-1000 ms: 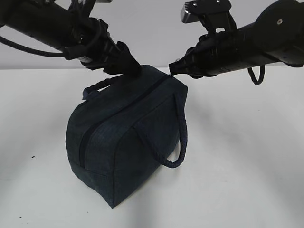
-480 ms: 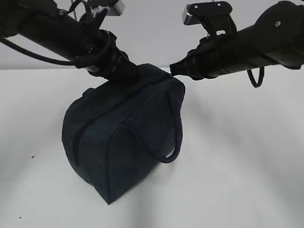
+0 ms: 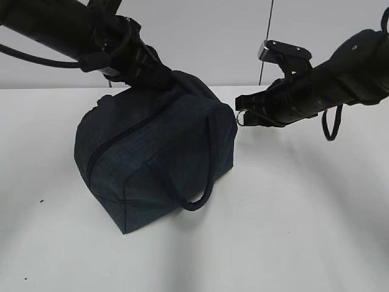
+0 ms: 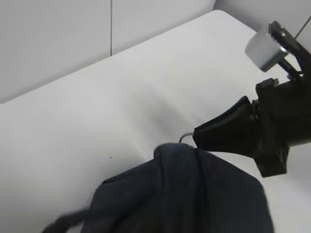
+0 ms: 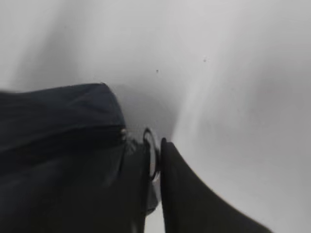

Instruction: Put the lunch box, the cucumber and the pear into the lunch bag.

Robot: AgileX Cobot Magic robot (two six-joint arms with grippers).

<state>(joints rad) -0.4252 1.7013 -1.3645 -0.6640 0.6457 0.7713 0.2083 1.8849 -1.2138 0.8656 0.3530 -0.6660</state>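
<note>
The dark navy lunch bag (image 3: 158,152) stands on the white table, tilted, with its zipper line closed along the side. My left gripper (image 3: 165,79) is shut on the fabric at the bag's top far edge. In the left wrist view the bag (image 4: 184,194) fills the bottom and hides the fingers. My right gripper (image 3: 241,115) is shut on the silver ring pull (image 3: 240,118) at the bag's right end. The ring pull (image 5: 150,151) sits pinched between the fingers of the right gripper (image 5: 156,148). The lunch box, cucumber and pear are out of view.
The white table (image 3: 304,213) spreads around the bag, with a pale wall behind it. One loop handle (image 3: 193,201) hangs down the bag's front side. The right arm (image 4: 262,131) shows in the left wrist view, next to the bag's end.
The bag has swung left and its bottom has come up. My right gripper moved right and down, staying at the bag's right end. My left gripper closed on the fabric.
</note>
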